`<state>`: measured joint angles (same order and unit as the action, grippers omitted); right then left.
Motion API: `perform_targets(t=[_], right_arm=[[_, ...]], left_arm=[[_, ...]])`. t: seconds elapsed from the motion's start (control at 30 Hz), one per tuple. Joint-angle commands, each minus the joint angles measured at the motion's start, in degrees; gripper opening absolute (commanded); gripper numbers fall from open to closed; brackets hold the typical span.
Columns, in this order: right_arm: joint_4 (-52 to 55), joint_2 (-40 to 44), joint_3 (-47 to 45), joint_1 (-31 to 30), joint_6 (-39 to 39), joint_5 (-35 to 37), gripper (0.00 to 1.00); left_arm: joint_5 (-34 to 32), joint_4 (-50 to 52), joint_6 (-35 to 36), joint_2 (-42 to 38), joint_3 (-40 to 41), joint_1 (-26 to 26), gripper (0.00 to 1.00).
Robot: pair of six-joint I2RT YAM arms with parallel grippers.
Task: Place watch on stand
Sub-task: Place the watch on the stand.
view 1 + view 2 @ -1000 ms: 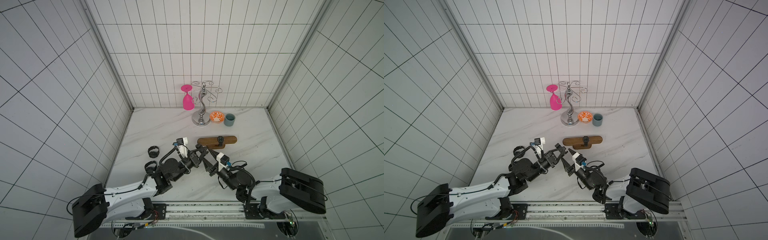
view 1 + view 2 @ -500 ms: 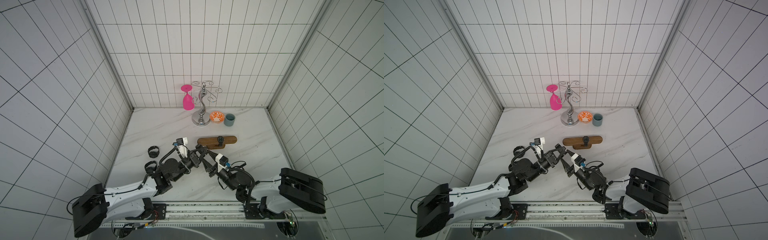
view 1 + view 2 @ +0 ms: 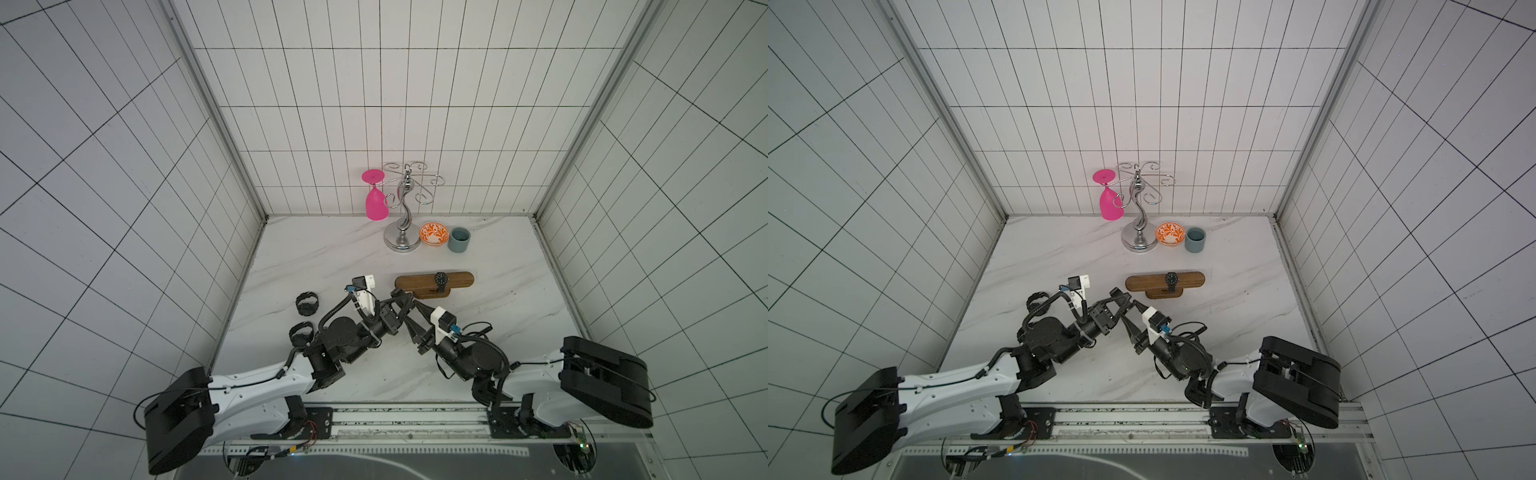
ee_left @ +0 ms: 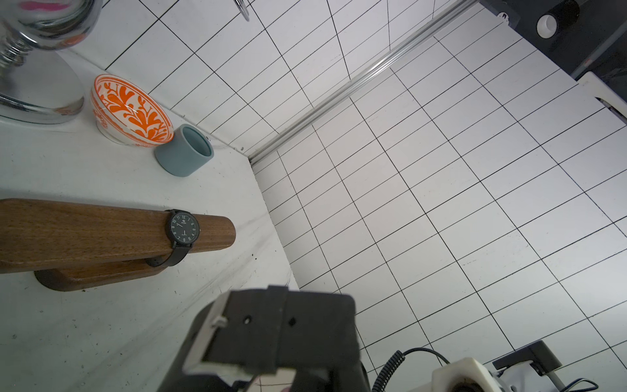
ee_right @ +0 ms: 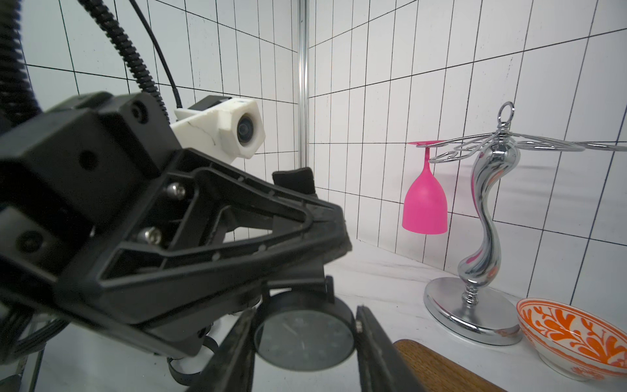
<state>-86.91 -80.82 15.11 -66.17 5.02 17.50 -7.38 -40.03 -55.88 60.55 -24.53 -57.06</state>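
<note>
- Left gripper (image 5: pixel 339 237): jaws pinched shut on the strap of the watch (image 5: pixel 303 336), whose dial hangs below them.
- Right gripper (image 5: pixel 305 315): jaws narrow, with 1 finger (image 5: pixel 237 353) at each side of the case (apparently touching its rim).
- Watch: held between both grippers, just before the left end of the stand (image 3: pixel 415 281).
- 2nd watch (image 3: pixel 440 279): wrapped round the bar, right of its middle.
- Behind: rack (image 3: pixel 402 243) with pink glass (image 3: pixel 376 203), bowl (image 3: pixel 433 233), cup (image 3: pixel 459 240).

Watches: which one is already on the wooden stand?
The black-dialled watch strapped around the wooden stand, toward one rounded end. The other watch is off the stand, beside its end in the right wrist view.
</note>
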Motion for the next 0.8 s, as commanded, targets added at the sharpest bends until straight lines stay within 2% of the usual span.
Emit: perform_targets(t=[0.0, 0.07, 0.27, 0.33, 0.47, 0.77], right_arm=[[0.6, 2.5, 1.2, -0.6, -0.1, 1.3, 0.44], [2.1, 3.7, 0.8, -0.6, -0.2, 1.6, 0.44], [15.5, 11.2, 1.1, 0.2, -3.4, 3.0, 0.43], [22.0, 14.2, 1.7, 1.2, -5.1, 3.1, 0.43], [38.4, 19.7, 4.8, 3.9, -8.8, 3.4, 0.41], [64.0, 28.9, 11.2, 12.6, -14.0, 1.1, 0.41]], left_arm=[[-1.7, -0.4, 1.2, -0.1, -1.2, -0.2, 0.0], [-2.8, 0.6, 2.2, -0.8, -1.5, -0.1, 0.05], [-4.8, 4.5, 5.8, -2.8, -1.8, 0.4, 0.42], [-3.9, 6.1, 6.4, -3.5, -1.8, 1.3, 0.51], [-0.1, 8.9, 8.1, -4.5, -2.1, 4.3, 0.52], [5.7, 12.8, 11.2, -6.6, -1.7, 11.8, 0.53]])
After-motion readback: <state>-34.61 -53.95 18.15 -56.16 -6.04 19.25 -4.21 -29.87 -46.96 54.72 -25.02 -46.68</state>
